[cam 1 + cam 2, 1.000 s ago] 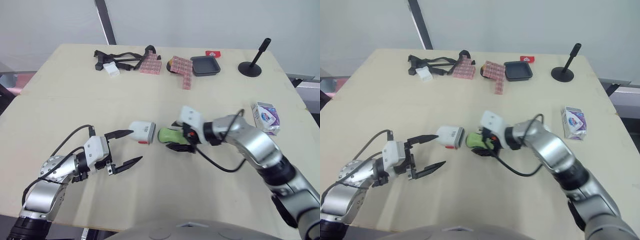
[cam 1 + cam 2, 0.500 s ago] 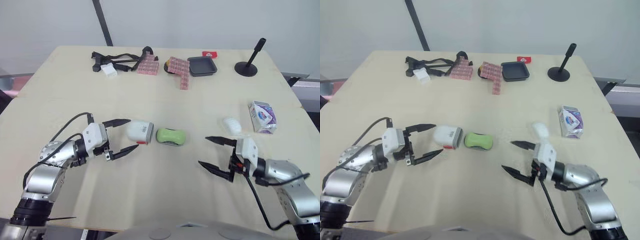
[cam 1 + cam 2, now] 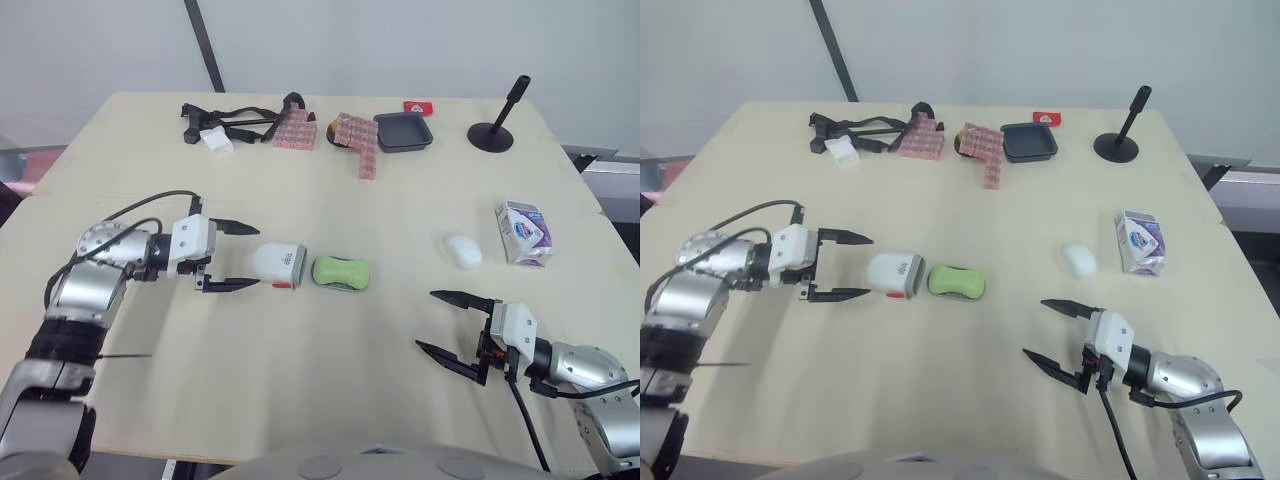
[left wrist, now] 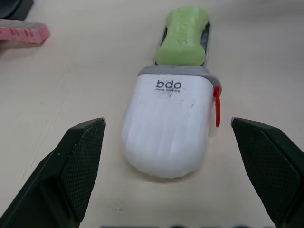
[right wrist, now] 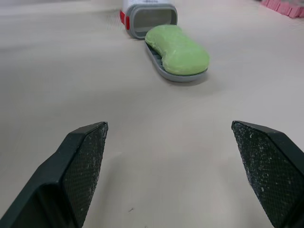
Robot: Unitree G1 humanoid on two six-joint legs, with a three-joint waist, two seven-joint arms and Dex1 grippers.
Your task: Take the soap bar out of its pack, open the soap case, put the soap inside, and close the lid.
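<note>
Green soap (image 3: 341,271) is seated on the grey tray (image 5: 178,78), which is drawn out of the white case (image 3: 279,264) mid-counter (image 3: 300,380). Left gripper (image 3: 256,256) jaws are spread around the case end, likely to slide it shut. Right gripper (image 3: 425,319) is parked open, well apart.

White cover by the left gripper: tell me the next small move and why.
Probably close the left gripper on the white cover. Its open fingers flank the cover's rounded end without touching. The green soap already lies on the grey tray, which sits pulled out at the cover's open end, so gripping the cover comes before sliding it shut.
</note>
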